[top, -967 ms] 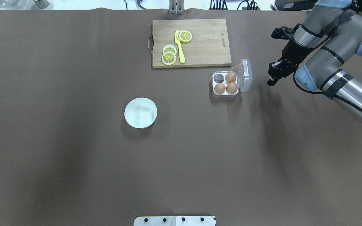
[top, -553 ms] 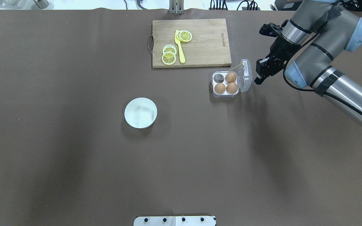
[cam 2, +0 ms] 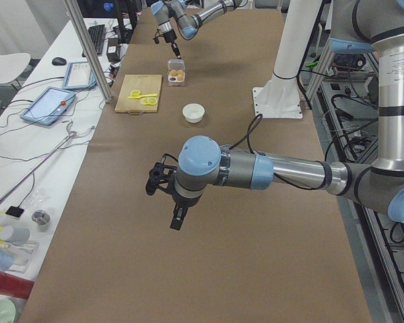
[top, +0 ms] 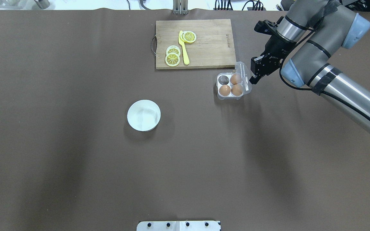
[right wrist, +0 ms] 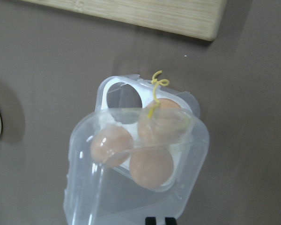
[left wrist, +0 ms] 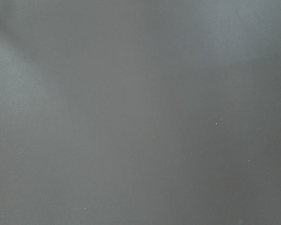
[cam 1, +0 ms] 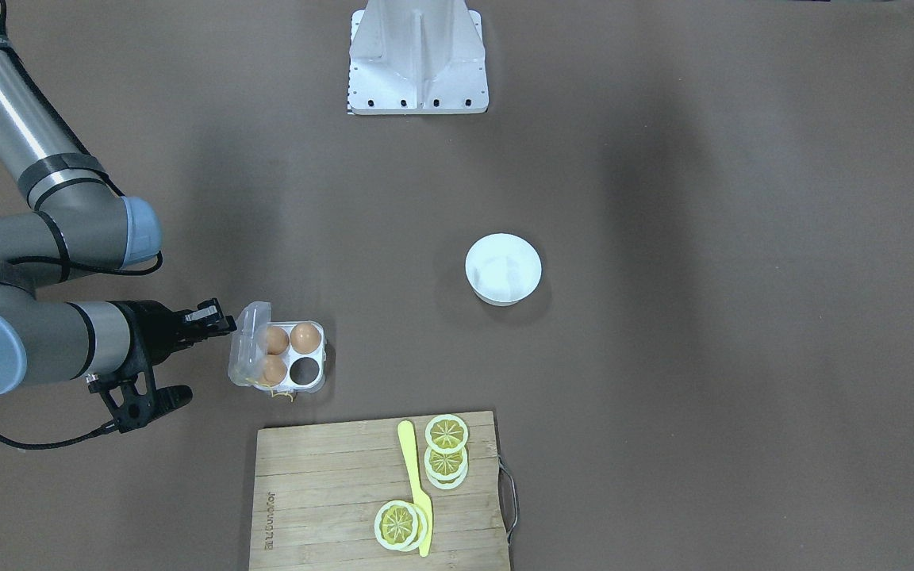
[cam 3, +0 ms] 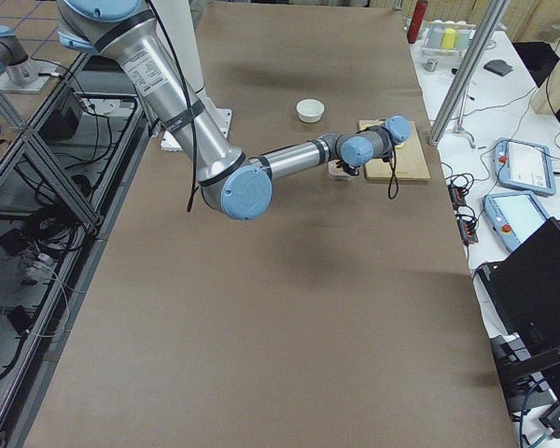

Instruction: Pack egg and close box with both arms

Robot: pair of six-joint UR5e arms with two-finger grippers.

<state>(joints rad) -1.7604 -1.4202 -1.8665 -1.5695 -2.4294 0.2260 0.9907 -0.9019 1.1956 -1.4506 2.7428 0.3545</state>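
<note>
The clear egg box [top: 230,84] stands just in front of the cutting board, with three orange-brown eggs [top: 224,90] in it and its far-left cell [top: 223,78] empty. Its lid [top: 243,77] stands raised and leans over the tray. My right gripper [top: 251,80] is slightly open, with its tips at the lid's outer side. In the right wrist view the fingertips [right wrist: 151,220] sit at the lid's lower edge, and the eggs [right wrist: 151,166] and yellow string [right wrist: 155,89] show through the lid. My left gripper [cam 2: 177,219] hangs over bare table far from the box; I cannot tell whether it is open or shut.
A wooden cutting board [top: 210,48] with lemon slices [top: 172,57] and a yellow knife [top: 183,48] lies behind the box. A white bowl [top: 144,115] stands left of centre. The white stand base [top: 178,225] is at the near edge.
My right gripper has moved left to the box. The lid, which stood open, tilted to the right, now stands raised and leans over the eggs.
</note>
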